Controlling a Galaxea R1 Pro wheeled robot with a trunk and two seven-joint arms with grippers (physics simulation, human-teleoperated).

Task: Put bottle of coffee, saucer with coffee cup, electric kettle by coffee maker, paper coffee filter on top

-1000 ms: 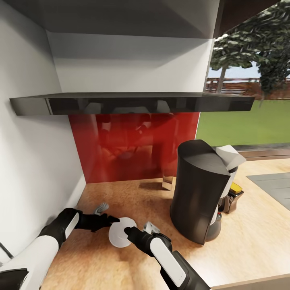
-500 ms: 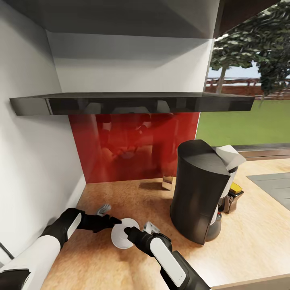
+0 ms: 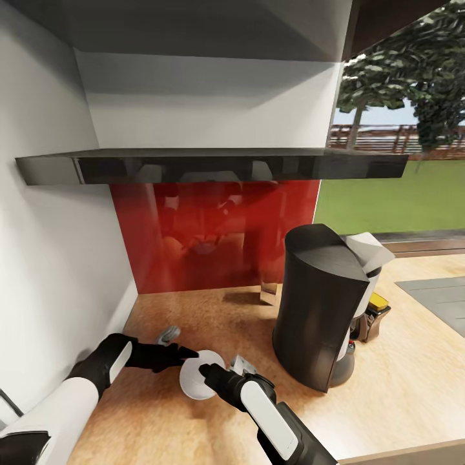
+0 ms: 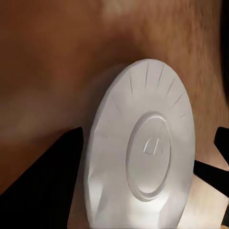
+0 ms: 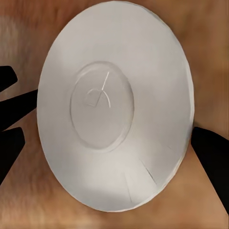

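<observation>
2 grippers meet at the saucer [image 3: 197, 382] in the lower-left-centre of the head view, low over the countertop [image 3: 400, 381] and well left of the coffee maker [image 3: 321, 303]. The left gripper [image 3: 183, 354] reaches the disc's upper-left rim; the right gripper [image 3: 208, 371] reaches it from the right. In each wrist view the saucer [image 4: 143, 157] shows its broad face between dark fingers [image 4: 50, 183] — the right wrist view shows the saucer [image 5: 114, 107] with a finger [image 5: 212, 155] at its rim, but contact is not resolvable, so whether either pincer is clenched on it or released cannot be told. Against the head view 1 s ago, the saucer and left gripper have shifted slightly right; the camera is unchanged. Judgement: the saucer is still between the grippers, away from the machine — placement beside it is not yet done.
</observation>
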